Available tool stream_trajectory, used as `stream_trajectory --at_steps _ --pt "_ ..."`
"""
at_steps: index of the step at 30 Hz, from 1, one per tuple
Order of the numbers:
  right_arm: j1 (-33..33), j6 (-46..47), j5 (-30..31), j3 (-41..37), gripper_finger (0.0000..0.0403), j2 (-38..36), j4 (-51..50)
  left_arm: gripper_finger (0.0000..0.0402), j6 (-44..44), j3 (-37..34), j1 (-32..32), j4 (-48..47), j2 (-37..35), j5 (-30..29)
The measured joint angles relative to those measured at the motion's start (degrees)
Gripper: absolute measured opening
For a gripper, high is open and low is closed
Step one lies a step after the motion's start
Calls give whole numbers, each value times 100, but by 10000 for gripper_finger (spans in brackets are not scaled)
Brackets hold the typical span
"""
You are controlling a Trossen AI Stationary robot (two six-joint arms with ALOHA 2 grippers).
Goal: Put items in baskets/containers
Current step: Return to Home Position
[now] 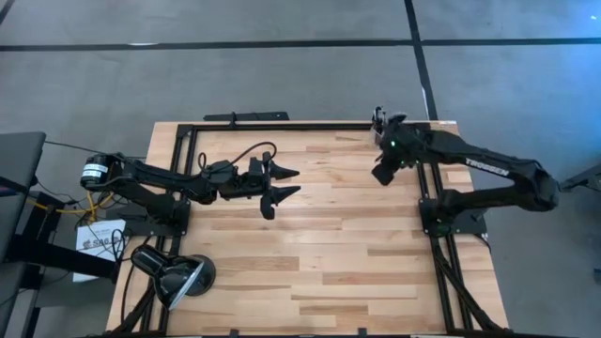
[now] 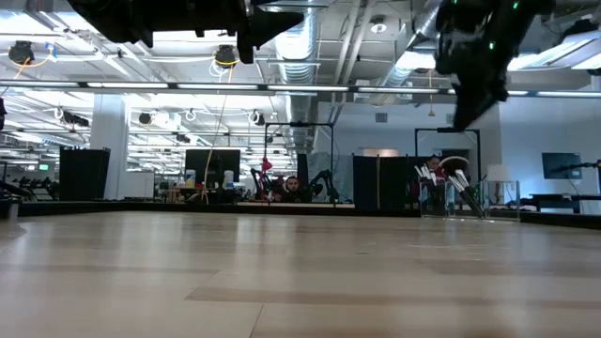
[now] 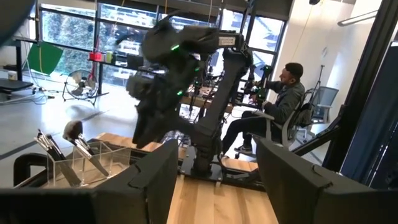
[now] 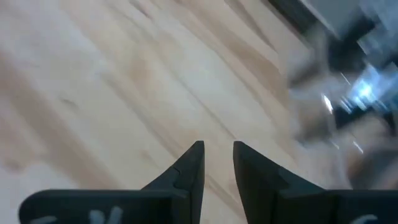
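A small clear container stands on the table's far right corner. Several thin dark brushes and a fluffy-headed one stand in it, heads up, leaning on its walls; the low view shows the container at the right. My right gripper hangs above the table just near of the container, slanting down, its fingers a little apart with nothing between them. My left gripper hovers open and level over the table's left half, pointing right, with nothing in it.
A black dome-shaped lamp sits at the table's near left corner. A black frame rail runs along the far edge. Bare wood fills the middle and near part. A seated person is beyond the table.
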Motion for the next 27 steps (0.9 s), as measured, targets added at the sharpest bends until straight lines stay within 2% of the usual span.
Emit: stream_trajectory --at_steps 6,9,12,19,27 --pt "1569 235 37 0 77 -273 984 213 23 0 0 -121 0 1" --pt "2331 231 248 0 77 -356 1581 213 127 0 0 -238 -15 2" --pt "2882 224 332 0 77 -405 2083 213 125 0 32 -515 -126 7" --pt "3636 200 330 0 77 -294 2557 213 125 -2 -13 -1054 -607 112" --pt "3907 -336 686 0 77 52 3197 213 91 -2 -111 -1028 -623 197"
